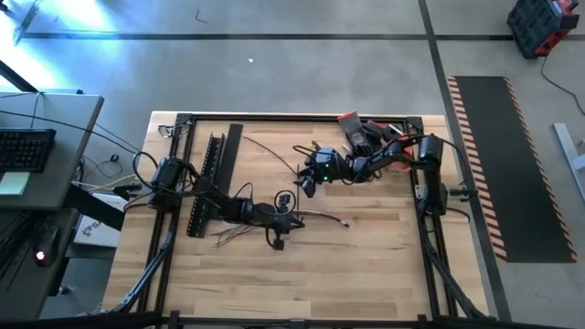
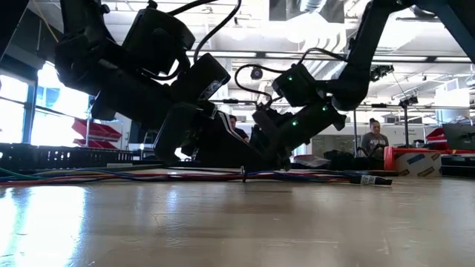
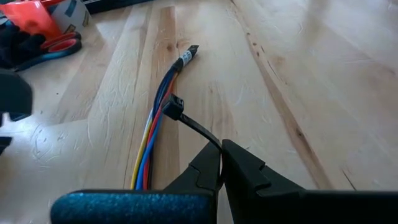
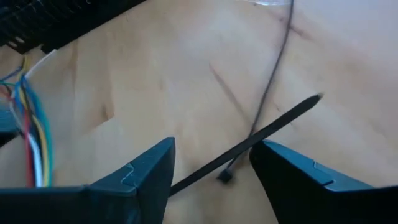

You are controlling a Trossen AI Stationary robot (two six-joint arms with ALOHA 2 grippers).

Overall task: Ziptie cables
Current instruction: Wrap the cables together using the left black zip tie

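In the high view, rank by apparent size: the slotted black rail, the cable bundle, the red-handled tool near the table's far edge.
1. Slotted black rail, longest and widest.
2. Cable bundle, long but very thin.
3. Red-handled tool, shortest, though partly hidden by the right arm.

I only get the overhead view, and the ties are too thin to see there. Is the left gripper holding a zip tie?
Observer: Yes. The left gripper is shut on a zip tie near its head, which is held up above the table.
Operator: And the right gripper?
Observer: The right gripper is open. The tail of the same zip tie lies between its fingers.
Operator: Anything across that one?
Observer: Another zip tie crosses it.
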